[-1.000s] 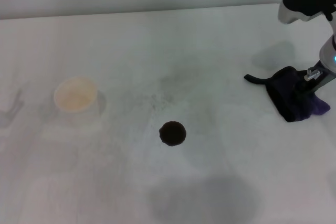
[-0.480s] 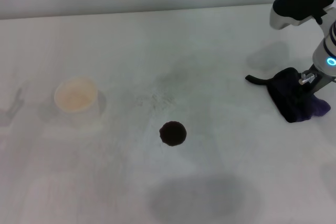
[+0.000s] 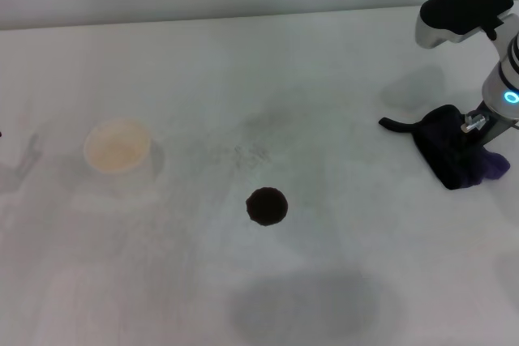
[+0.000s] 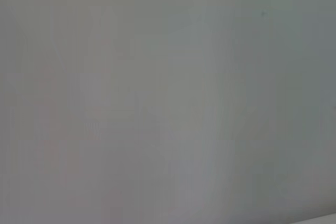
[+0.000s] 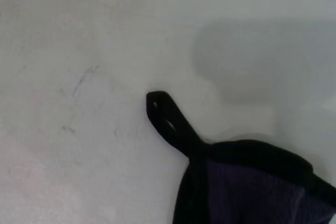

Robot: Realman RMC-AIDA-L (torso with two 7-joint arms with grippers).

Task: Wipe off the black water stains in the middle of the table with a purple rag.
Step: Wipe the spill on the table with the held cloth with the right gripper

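Observation:
The black water stain [image 3: 267,206] is a small round dark blot in the middle of the white table [image 3: 243,62]. The purple rag [image 3: 446,158] lies bunched at the far right, its thin dark strip [image 3: 396,124] pointing toward the table's middle. My right gripper [image 3: 473,129] is down on top of the rag, well to the right of the stain. The right wrist view shows the rag [image 5: 252,182] and its strip [image 5: 168,121] close up on the bare table [image 5: 79,35]. My left gripper is out of view; its wrist view shows only plain white surface.
A pale paper cup [image 3: 117,146] stands at the left. A faint grey speckled smudge [image 3: 251,150] lies just beyond the stain. The table's far edge [image 3: 243,18] runs along the top of the head view.
My right arm shifted a little to the left over the rag, then held almost still. The rag's strip stayed in place. Stain and cup have not moved.

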